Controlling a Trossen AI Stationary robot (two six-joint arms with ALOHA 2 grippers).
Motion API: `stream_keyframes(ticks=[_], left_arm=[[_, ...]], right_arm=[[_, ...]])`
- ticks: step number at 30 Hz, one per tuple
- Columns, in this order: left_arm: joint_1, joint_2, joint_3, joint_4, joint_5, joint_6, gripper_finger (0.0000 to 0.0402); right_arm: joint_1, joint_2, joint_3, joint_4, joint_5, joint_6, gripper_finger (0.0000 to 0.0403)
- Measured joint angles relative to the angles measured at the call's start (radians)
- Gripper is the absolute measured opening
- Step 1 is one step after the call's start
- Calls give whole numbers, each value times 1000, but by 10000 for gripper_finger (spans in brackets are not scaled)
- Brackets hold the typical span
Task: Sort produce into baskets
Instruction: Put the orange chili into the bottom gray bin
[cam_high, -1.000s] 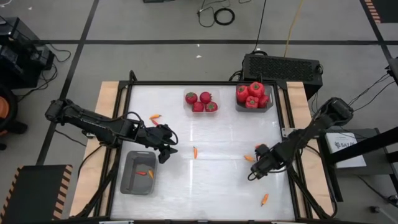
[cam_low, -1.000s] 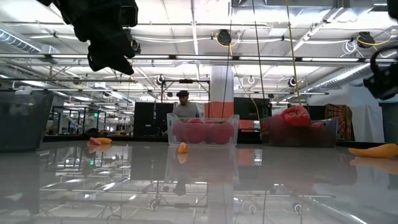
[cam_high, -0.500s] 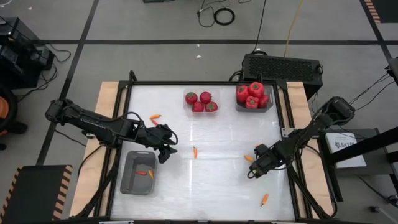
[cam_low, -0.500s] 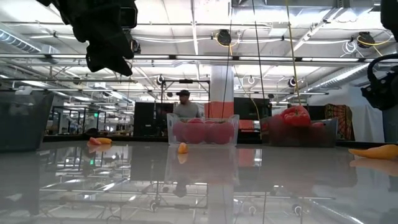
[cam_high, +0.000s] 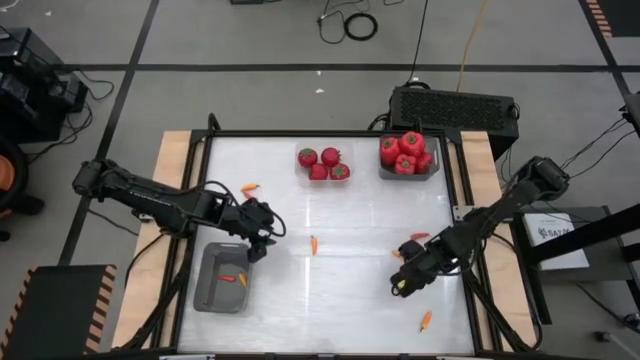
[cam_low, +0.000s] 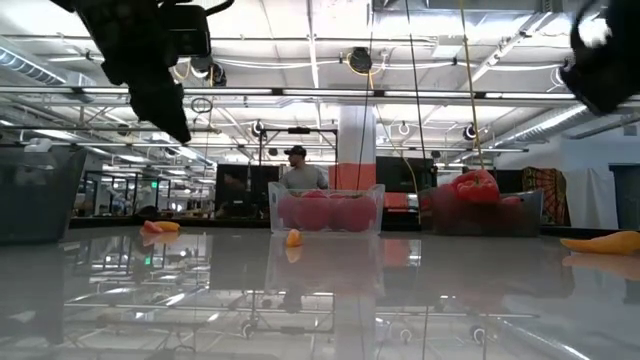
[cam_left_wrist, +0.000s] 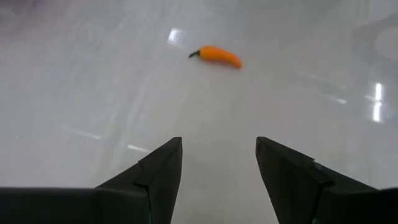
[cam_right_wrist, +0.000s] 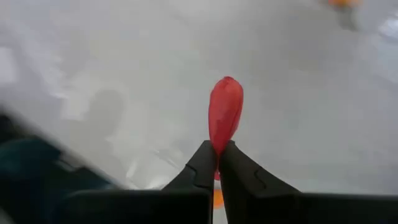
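- The left tool hangs over the desk just beside the near-left grey basket, its fingers spread with nothing between them.
- In the left wrist view an orange pepper lies ahead of that tool, well apart from the fingers, its long axis set crosswise to the line of approach. From above this looks to be the orange piece mid-desk, and the left arm is the nearer one to it.
- The near-left basket holds two small pepper pieces, one red and one orange.
- Another orange pepper lies towards the far-left part of the desk.
- A clear tray at the far middle holds four red tomatoes.
- The far-right grey basket is heaped with red bell peppers.
- The right tool is pressed together, pinching a red pepper by its end, lifted off the desk; the pepper's long axis points straight out from the fingertips.
- The basket with peppers lies well apart from it, across the desk to the robot's left, so the carry must likely go that way.
- A red pepper lies just beyond the right tool, and an orange one near the front-right edge.
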Motion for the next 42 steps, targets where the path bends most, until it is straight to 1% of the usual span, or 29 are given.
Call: stream_keyframes(ticks=[2,5,7,9,11,14,17,22,26,30,33,35,37,42], left_arm=[[10,0,0,-4,-6,40,212],[27,0,0,-3,-44,92,212],[43,0,0,-3,-63,128,212],[60,0,0,-4,-70,165,212],[79,-7,0,-22,-68,201,212],[106,-43,0,-72,-57,247,212],[130,-101,0,-153,-56,263,212],[143,-209,0,-262,-45,306,212],[143,-267,0,-344,-23,326,212],[143,-302,-1,-346,1,333,212],[146,-303,-1,-346,4,333,212],[146,-303,-1,-346,4,334,212],[146,-303,-2,-343,4,334,212],[146,-302,-7,-333,4,335,212]], right_arm=[[0,9,47,41,60,-6,5],[-5,40,112,151,205,-52,3],[-16,84,155,233,282,-110,2],[-36,148,208,295,328,-179,3],[-61,228,272,351,351,-252,3],[-102,369,394,419,356,-368,3],[-149,522,544,480,356,-496,3],[-230,774,822,569,359,-710,3],[-283,964,1051,609,357,-838,3],[-322,1122,1273,609,351,-944,3],[-342,1217,1414,610,350,-992,5],[-349,1262,1483,612,349,-1005,7],[-354,1300,1524,619,348,-1010,8],[-365,1340,1542,610,348,-978,9]])
